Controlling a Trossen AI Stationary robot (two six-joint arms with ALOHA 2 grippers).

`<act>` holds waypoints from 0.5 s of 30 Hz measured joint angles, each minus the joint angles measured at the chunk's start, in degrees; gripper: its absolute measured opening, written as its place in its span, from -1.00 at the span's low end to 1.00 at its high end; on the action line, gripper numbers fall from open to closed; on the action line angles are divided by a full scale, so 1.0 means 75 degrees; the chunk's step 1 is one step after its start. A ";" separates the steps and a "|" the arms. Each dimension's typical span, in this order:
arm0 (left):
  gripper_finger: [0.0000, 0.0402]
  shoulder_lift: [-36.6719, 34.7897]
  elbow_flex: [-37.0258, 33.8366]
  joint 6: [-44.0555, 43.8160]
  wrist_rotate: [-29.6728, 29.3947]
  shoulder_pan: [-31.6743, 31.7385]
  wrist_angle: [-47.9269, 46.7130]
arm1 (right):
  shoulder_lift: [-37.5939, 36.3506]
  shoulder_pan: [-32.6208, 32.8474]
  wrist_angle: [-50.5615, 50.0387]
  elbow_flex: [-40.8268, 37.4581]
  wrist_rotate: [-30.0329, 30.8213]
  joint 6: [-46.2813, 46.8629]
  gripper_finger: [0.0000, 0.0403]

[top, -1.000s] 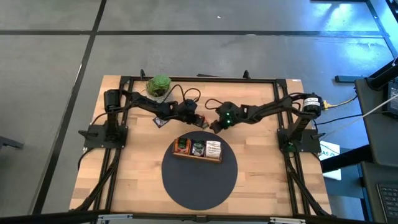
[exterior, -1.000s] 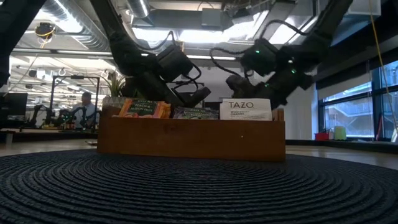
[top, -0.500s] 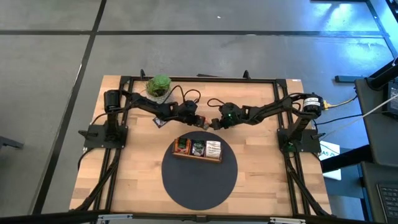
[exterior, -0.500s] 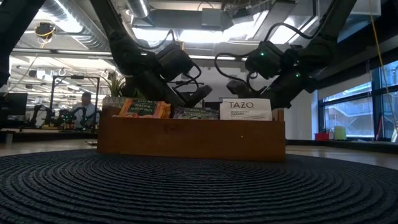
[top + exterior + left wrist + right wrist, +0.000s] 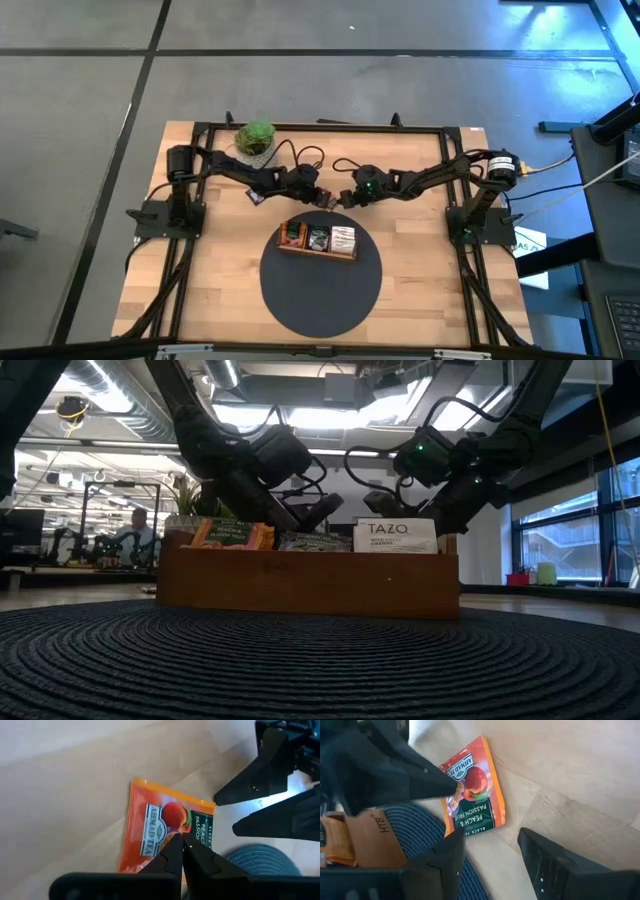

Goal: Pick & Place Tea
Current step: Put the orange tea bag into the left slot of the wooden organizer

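Note:
An orange tea packet (image 5: pixel 165 825) lies flat on the wooden table just beyond the round dark mat (image 5: pixel 320 285), between my two grippers. My left gripper (image 5: pixel 181 839) is shut, with its tips on the packet's face. My right gripper (image 5: pixel 495 857) faces it from the table's right, open; its fingers stand short of the packet (image 5: pixel 472 795) and touch nothing. On the mat stands the wooden tray (image 5: pixel 318 250) holding orange (image 5: pixel 232 535), dark green (image 5: pixel 315 542) and white (image 5: pixel 395 535) tea packets upright. My left gripper presses its shut fingertips (image 5: pixel 454 786) down on the printed face of the orange packet, about mid-packet (image 5: pixel 172 827). It comes slanting down from the table's left. The packet lies flat on the wood under the tips.
A small green potted plant (image 5: pixel 256 137) stands at the far left of the table. A dark packet (image 5: pixel 255 196) lies on the wood below the left arm. The black frame rails (image 5: pixel 320 126) run along the table's far edge and sides.
My right gripper has rolled about the line it points along while staying at the same spot beside the packet. My left gripper has kept its tips on the packet.

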 joint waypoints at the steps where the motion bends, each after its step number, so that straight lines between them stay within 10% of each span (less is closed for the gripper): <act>1: -0.98 -0.0021 0.0000 0.0204 -0.0001 0.0032 0.0002 | 0.0002 0.0000 -0.0032 0.0028 0.0003 -0.0110 -0.06; 15: -0.97 -0.0191 0.0696 0.3180 0.1451 0.0531 0.0388 | 0.0016 -0.0003 -0.0256 0.0184 0.0036 -0.0838 -0.20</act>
